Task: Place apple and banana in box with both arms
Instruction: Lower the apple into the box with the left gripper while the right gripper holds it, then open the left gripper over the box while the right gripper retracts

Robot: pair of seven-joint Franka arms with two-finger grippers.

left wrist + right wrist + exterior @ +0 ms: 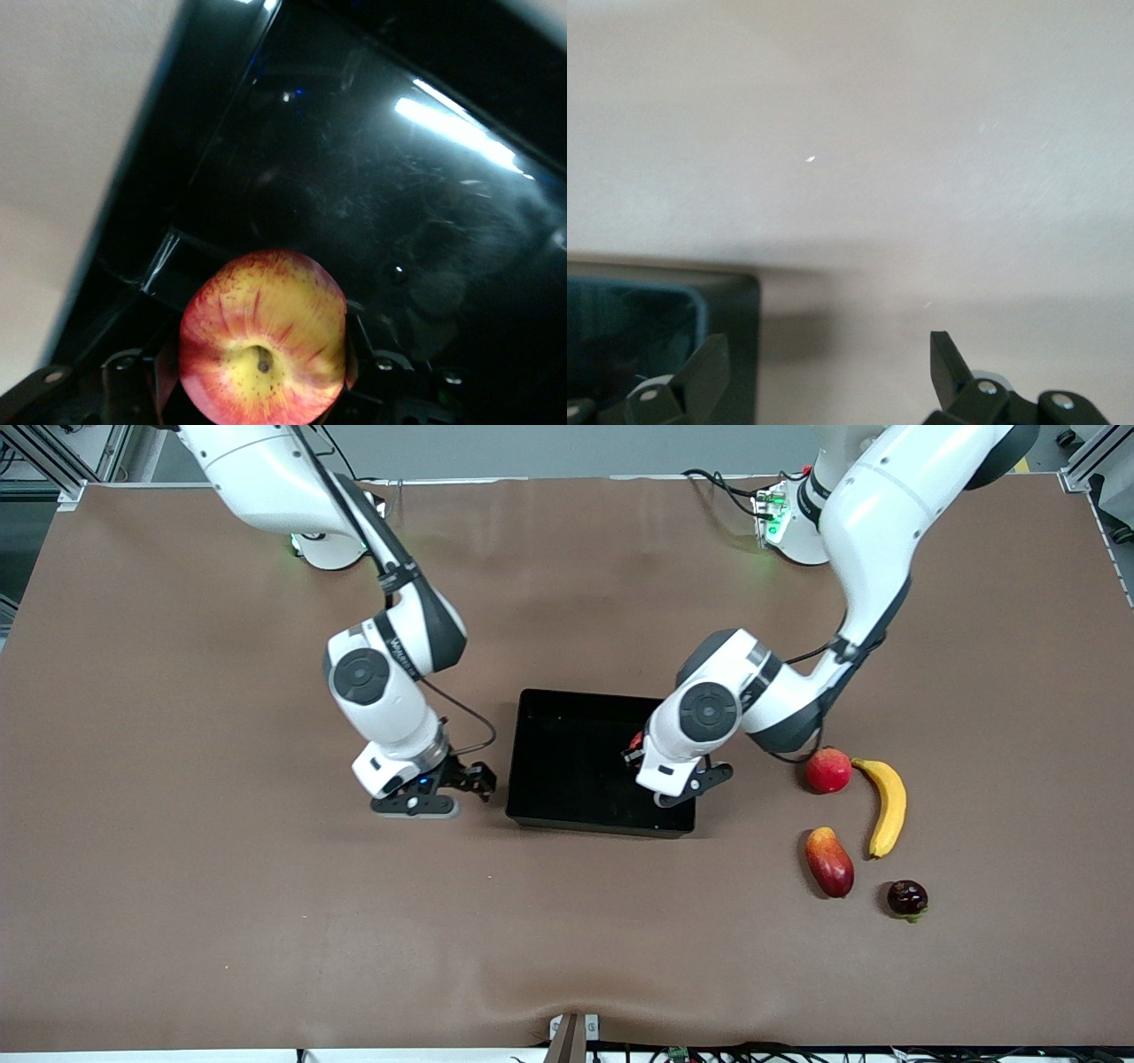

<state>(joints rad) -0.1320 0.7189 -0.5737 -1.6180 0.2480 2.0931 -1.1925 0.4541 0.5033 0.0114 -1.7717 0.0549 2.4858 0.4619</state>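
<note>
left tool [261, 390]: clamped on the apple [263, 336], a finger on either side of it, hanging over the box [567, 757] at the corner toward the left arm's end of the desk
apple: red with a yellow mottled face, stem end turned toward the left wrist camera, held above the box's glossy black floor — only a sliver of red shows by the left wrist in the front view
right tool [461, 784]: fingers [700, 376] spread wide apart, nothing between them, well above bare desk [221, 868] just beside the box wall toward the right arm's end
box: shallow black tray in the middle of the desk between the two arms; no fruit rests on its floor
banana [886, 804]: on the desk toward the left arm's end, well apart from the box, curved, lying just beside the round red fruit [828, 770]
round red fruit: on the desk near the left arm's elbow, between the box and the banana's upper tip
long red-yellow fruit [830, 861]: nearer the front camera than the round one, just beside the banana's lower tip
small dark fruit [907, 898]: nearest the front camera of the four — apart from the others
</note>
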